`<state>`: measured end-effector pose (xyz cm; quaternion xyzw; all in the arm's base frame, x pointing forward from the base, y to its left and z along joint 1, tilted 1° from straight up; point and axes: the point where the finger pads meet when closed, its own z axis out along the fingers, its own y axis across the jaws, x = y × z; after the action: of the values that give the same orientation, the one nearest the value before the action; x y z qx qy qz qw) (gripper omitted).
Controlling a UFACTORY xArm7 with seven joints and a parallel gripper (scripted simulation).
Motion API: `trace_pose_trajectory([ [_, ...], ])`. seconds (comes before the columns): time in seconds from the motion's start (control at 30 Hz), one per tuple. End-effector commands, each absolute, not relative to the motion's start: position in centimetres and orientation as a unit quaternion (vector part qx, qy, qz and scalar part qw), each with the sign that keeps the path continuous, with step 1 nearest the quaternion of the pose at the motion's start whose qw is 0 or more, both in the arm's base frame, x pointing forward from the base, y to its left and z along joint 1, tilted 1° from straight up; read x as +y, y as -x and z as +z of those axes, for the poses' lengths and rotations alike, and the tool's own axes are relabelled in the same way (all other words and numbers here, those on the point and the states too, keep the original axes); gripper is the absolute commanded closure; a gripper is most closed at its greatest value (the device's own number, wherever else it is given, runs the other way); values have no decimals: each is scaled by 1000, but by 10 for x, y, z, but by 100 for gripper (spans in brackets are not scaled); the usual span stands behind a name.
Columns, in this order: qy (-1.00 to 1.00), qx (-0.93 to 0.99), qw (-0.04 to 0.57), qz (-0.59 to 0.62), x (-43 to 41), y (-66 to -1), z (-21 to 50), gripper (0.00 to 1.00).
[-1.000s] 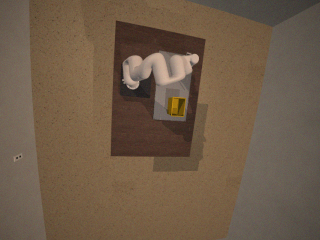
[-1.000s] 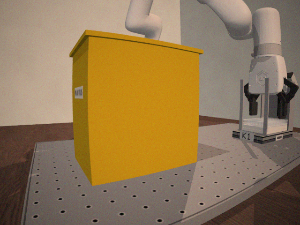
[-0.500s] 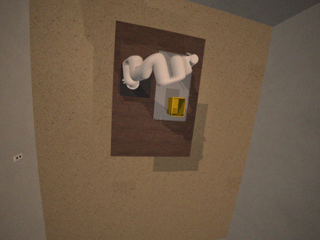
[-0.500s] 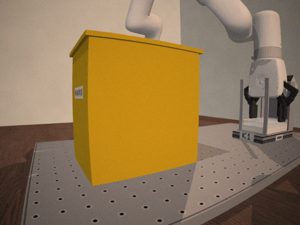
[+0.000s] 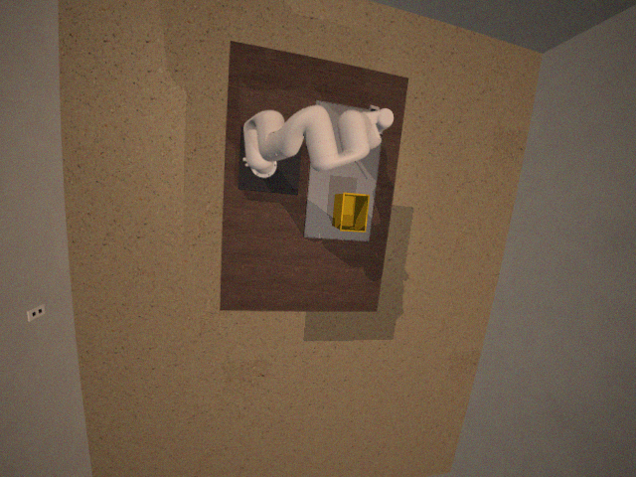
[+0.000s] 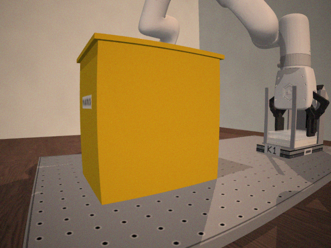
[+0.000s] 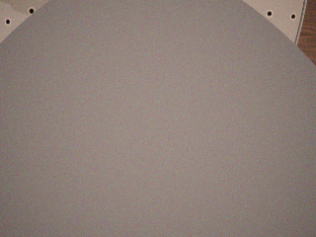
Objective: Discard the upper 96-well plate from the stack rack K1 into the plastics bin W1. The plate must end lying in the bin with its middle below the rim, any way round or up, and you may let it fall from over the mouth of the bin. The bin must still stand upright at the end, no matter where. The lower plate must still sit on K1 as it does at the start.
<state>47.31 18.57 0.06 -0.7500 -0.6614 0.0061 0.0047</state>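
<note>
The stack rack K1 (image 6: pixel 291 138) stands at the far right of the perforated plate, with grey corner posts and a K1 label. White well plates (image 6: pixel 287 137) lie stacked inside it; I cannot tell the upper from the lower one. My gripper (image 6: pixel 295 125) is lowered between the posts, open, with one black finger at each side of the stack's top. The yellow plastics bin W1 (image 6: pixel 152 117) stands upright near the end of the plate away from the rack and also shows from above (image 5: pixel 351 211), its mouth open. The wrist view is filled by a flat grey surface (image 7: pixel 158 132).
The grey perforated plate (image 6: pixel 160 208) lies on a dark wooden table (image 5: pixel 305 195). My white arm (image 5: pixel 313 135) reaches over the plate's far end and hides the rack from above. The arm's dark base pad (image 5: pixel 269 177) lies left of the plate.
</note>
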Motion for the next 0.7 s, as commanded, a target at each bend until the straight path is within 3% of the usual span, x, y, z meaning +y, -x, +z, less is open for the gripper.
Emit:
trace_pose_trajectory([
  [0.0, 750, -661, 4, 4, 186, -475, 2, 0],
  [0.2, 750, -661, 4, 4, 186, -475, 2, 0],
  [0.23, 750, -661, 4, 4, 186, -475, 3, 100],
  [0.67, 750, -661, 4, 4, 186, -475, 3, 100],
])
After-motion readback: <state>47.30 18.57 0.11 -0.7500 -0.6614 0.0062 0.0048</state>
